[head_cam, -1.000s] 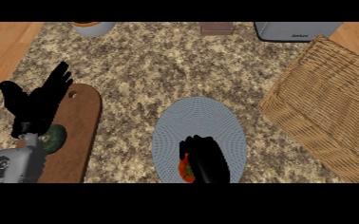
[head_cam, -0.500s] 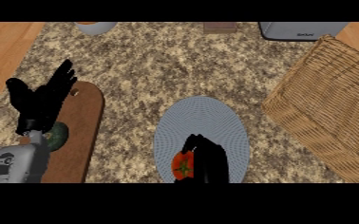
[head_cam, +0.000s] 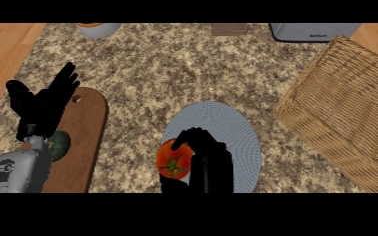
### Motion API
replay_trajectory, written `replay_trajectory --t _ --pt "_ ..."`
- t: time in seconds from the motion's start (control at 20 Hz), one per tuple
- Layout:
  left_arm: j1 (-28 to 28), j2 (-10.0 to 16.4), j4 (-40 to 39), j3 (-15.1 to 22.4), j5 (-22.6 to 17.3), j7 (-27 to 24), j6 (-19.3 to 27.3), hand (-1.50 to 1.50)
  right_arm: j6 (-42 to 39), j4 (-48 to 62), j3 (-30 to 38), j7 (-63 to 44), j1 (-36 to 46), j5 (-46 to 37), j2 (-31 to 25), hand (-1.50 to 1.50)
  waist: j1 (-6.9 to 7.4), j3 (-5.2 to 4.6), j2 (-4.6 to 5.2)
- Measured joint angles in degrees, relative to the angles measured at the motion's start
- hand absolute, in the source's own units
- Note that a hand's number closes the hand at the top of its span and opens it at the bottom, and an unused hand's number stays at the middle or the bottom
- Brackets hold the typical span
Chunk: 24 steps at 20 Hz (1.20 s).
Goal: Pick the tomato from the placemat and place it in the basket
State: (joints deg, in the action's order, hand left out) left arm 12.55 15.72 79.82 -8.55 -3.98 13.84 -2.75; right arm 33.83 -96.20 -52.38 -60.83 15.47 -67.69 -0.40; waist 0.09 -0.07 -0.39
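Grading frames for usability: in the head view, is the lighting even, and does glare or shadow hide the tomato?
Head view: light is even over the counter, no glare on the tomato; the right hand curled round it, not shadow, hides its right side. Also head view: both black hands show almost no shading; the left hand rests open at the left.

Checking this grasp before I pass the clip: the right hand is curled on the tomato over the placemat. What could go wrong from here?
1. The right hand holds only the top, one side and lower edge of the tomato; most of it shows uncovered, so it may slip during the lift off the placemat.
2. The basket lies well to the right with a raised near rim; a low carry could clip it.
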Motion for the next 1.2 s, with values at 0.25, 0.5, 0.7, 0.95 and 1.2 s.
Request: replay_trajectory --t 0.25,0.5,0.7,0.95,1.2 --pt "-0.4 0.3 -0.2 -0.4 -0.3 -0.1 -0.3 0.0 -5.2 -6.9 2.7 -6.4 4.1 -7.4 -0.2 1.5 -0.37 -0.04 -0.14" --pt "-1.1 0.2 0.2 -0.4 0.1 -0.5 -0.3 0.0 -10.8 -11.2 7.5 -9.8 8.8 -10.7 -0.3 1.5 -0.24 -0.05 -0.1" --pt "-0.3 0.4 -0.4 -0.6 0.1 -0.6 -0.4 0.0 -14.9 -12.6 12.9 -10.1 13.3 -11.2 -0.3 1.5 -0.25 -0.04 0.04" --pt "-1.1 -0.1 0.2 -0.5 0.1 -0.9 -0.5 0.0 -19.9 -12.8 20.6 -9.4 18.6 -11.6 -0.2 1.5 -0.08 -0.02 0.07" --pt "-0.3 0.5 0.0 -1.0 -0.3 -0.3 -1.0 0.0 -24.2 -11.2 30.2 -6.8 21.4 -11.6 -0.7 1.5 -0.42 0.0 0.18"
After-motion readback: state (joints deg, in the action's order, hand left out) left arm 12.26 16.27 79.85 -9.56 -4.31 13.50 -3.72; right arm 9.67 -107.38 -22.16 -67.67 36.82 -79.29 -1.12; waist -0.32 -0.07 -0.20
